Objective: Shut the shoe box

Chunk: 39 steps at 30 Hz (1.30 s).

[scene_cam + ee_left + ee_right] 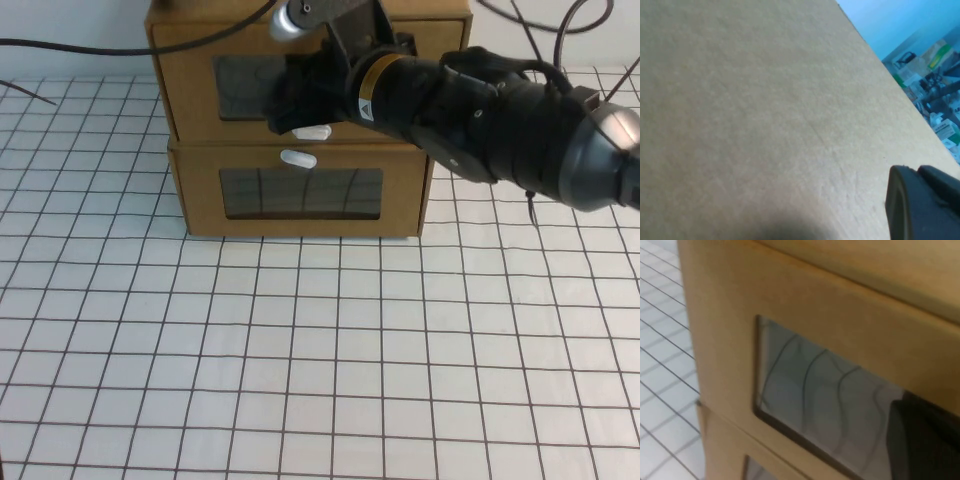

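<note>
Shoe box (250, 85) sitting on top of a like cardboard box (300, 195) at the far edge of the table (300, 380). Right gripper (290, 105) pressing against its windowed front, just above the white tab (312, 132) — finger state not discernible. Left gripper (922, 205) lying close against plain cardboard, finger state likewise not discernible — pushing best kept square and centred, avoiding skewing the drawer

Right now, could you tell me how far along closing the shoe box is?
Nearly done, it seems: the shoe box, the upper of two stacked boxes, looks pushed in, its front set back from the lower box. In hand: the right gripper is at its window, by the white tab. Left: confirming it is flush and withdrawing. The left gripper faces plain cardboard.
</note>
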Each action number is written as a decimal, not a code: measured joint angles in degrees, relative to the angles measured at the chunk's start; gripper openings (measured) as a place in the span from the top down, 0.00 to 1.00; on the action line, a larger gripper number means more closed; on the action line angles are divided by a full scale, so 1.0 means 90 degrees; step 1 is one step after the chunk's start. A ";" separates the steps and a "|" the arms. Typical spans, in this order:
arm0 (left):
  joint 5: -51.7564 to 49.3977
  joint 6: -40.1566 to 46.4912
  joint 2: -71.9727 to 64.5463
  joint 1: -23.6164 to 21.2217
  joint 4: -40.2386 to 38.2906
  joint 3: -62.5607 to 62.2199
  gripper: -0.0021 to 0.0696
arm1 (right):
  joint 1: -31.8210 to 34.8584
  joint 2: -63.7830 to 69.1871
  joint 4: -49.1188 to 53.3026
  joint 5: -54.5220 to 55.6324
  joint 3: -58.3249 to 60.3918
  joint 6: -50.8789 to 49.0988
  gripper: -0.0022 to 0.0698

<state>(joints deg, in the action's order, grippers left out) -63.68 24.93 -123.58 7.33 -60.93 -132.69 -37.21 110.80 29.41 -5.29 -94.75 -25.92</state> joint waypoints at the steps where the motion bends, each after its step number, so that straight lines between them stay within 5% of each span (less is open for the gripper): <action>1: -0.0013 0.0089 0.0000 -0.0022 -0.0083 0.0000 0.98 | 0.0000 -0.0074 0.0000 -0.0187 0.0000 0.0000 0.99; 8: -0.0068 0.0864 0.0276 -0.0116 -0.0527 -0.0013 0.98 | -0.0380 -0.0559 -0.0037 -0.1513 -0.0004 0.1115 0.99; 20: -0.0854 0.0961 0.1668 -0.0194 0.0635 -0.0053 0.98 | -0.0846 -0.1681 -0.0119 -0.3098 -0.0014 0.2614 0.99; 30: -0.0942 0.0752 0.3280 -0.0314 0.1418 0.0719 0.98 | -0.0100 -0.3064 -0.0156 -0.3966 0.0150 0.3128 0.99; 39: -0.0667 0.1218 0.5887 -0.0314 0.2146 0.3866 0.98 | 0.1071 -0.5398 -0.0780 -0.2620 0.2786 0.3161 0.99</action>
<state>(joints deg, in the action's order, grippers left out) -69.68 35.89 -70.60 4.50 -41.62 -97.90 -27.57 62.22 22.39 -28.87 -69.68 2.54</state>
